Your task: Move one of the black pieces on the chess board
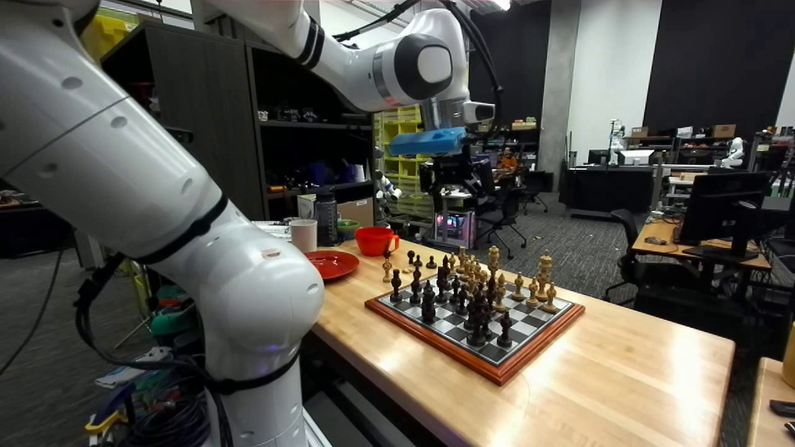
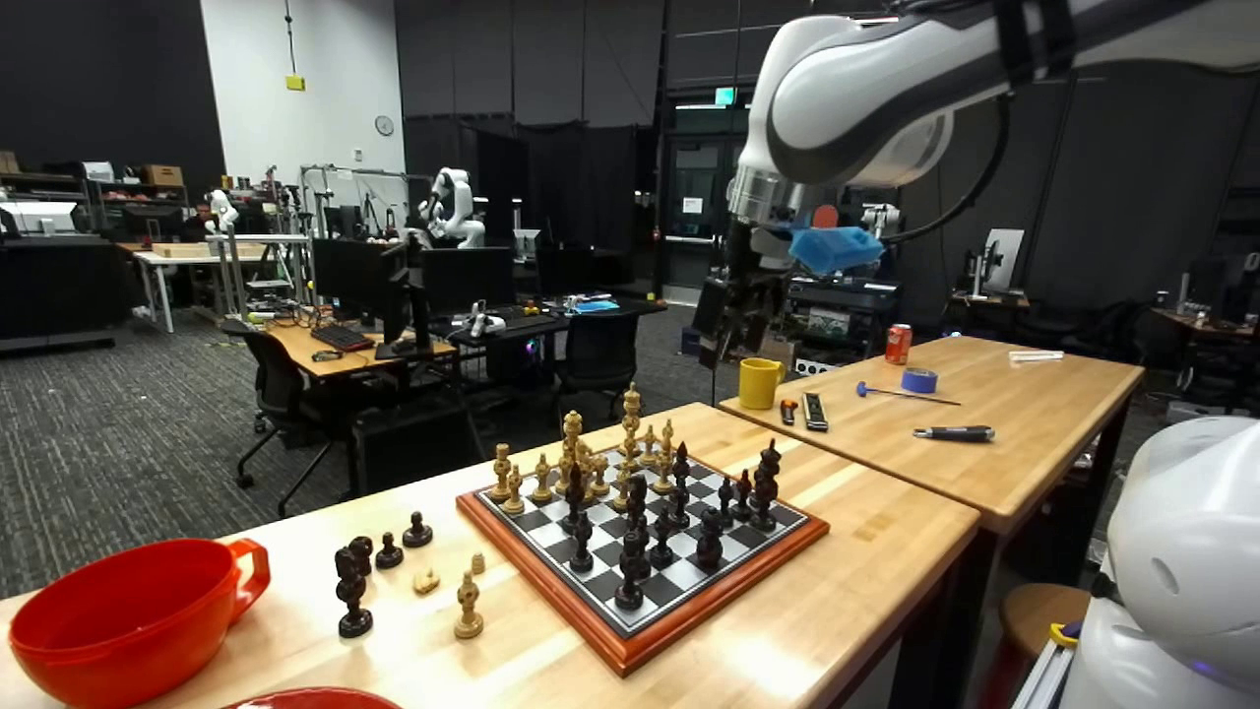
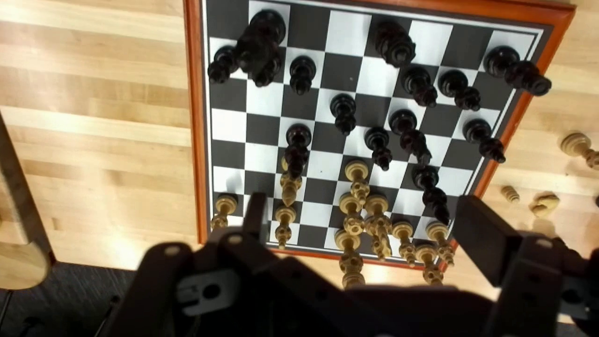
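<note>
The gripper [image 3: 367,229], higher than the board [image 3: 194,140] and well apart from it, is spread with nothing between; I'd judge the approach in hand, the grasp not yet made. Upright on the board stand most black pieces [image 3: 343,107]; next calls for centring over one and lowering straight (some stand close together). Beside the board sit loose pieces [image 2: 468,609]; farther from it, the bowl [image 2: 123,658].

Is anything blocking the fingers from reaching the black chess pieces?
Nothing visible does: the open fingers hang higher than the black pieces, with only air between. A low approach might clip the tan-gold pieces crowding one side.
</note>
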Robot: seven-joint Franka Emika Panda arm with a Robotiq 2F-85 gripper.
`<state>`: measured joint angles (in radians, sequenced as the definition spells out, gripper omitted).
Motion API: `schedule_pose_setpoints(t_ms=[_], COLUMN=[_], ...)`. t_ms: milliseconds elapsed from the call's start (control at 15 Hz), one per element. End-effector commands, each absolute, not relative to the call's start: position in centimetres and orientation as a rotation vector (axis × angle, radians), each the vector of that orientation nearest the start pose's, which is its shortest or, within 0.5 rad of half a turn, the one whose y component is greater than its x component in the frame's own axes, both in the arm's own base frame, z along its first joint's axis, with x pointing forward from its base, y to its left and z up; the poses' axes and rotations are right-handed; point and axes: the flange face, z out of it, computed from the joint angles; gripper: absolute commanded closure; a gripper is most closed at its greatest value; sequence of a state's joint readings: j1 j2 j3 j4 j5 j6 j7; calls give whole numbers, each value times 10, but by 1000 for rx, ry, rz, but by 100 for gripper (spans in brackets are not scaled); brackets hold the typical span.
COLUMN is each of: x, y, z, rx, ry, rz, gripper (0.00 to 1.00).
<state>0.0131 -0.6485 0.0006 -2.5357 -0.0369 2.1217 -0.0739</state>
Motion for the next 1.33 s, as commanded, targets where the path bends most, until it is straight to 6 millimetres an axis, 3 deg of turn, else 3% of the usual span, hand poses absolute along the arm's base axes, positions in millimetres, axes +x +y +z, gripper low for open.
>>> schedule_pose_setpoints(t_ms=[0, 267, 467, 733, 1267], x=[441, 493, 515, 520, 522], y=[-3, -15, -27, -28, -26], z=[516, 497, 464, 435, 429], rx=[-3165, -3193, -3199, -3166, -3187], ry=[-188, -153, -127, -112, -93], rz=[-303, -216, -153, -131, -101], gripper=[0, 0, 0, 0, 0])
